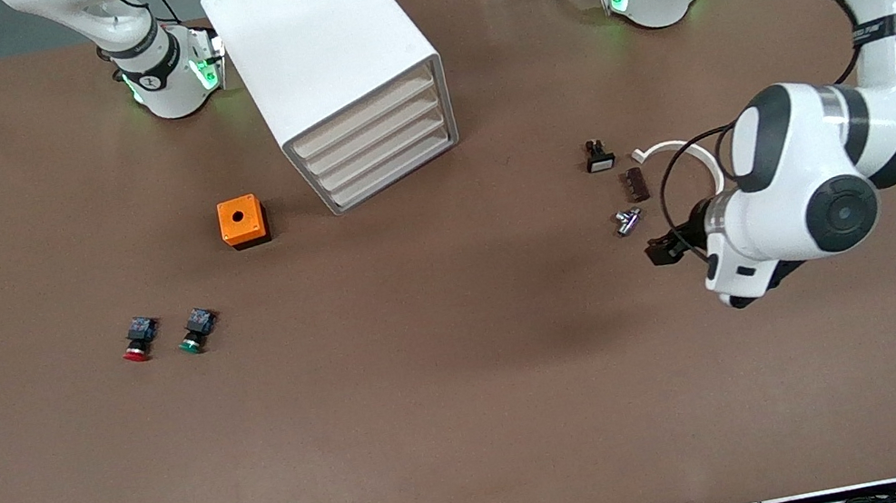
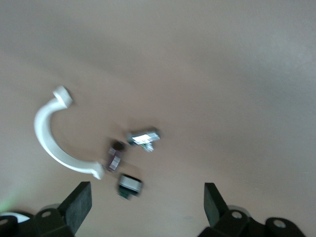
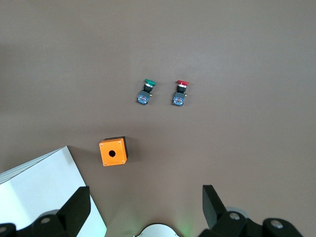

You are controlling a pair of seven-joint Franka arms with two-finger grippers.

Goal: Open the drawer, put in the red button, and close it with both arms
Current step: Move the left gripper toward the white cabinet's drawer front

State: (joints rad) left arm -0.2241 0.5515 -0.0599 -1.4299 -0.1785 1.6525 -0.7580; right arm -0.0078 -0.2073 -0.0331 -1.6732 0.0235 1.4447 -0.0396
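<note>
Brown table (image 1: pixel 455 398) bears white cabinet (image 1: pixel 325 52) and orange box (image 1: pixel 243 221).

Drawer (image 1: pixel 383 145): one of four alike, cream-fronted, stacked in a white box cabinet (image 1: pixel 319 44); all four shut, fronts flush, cabinet set at an angle on the worktop (image 1: pixel 437 401). Red button (image 1: pixel 137 339): round red cap, dark black-blue body, lying on its side, cap toward the front camera, toward the right arm's end, nearer the camera than the cabinet.
</note>
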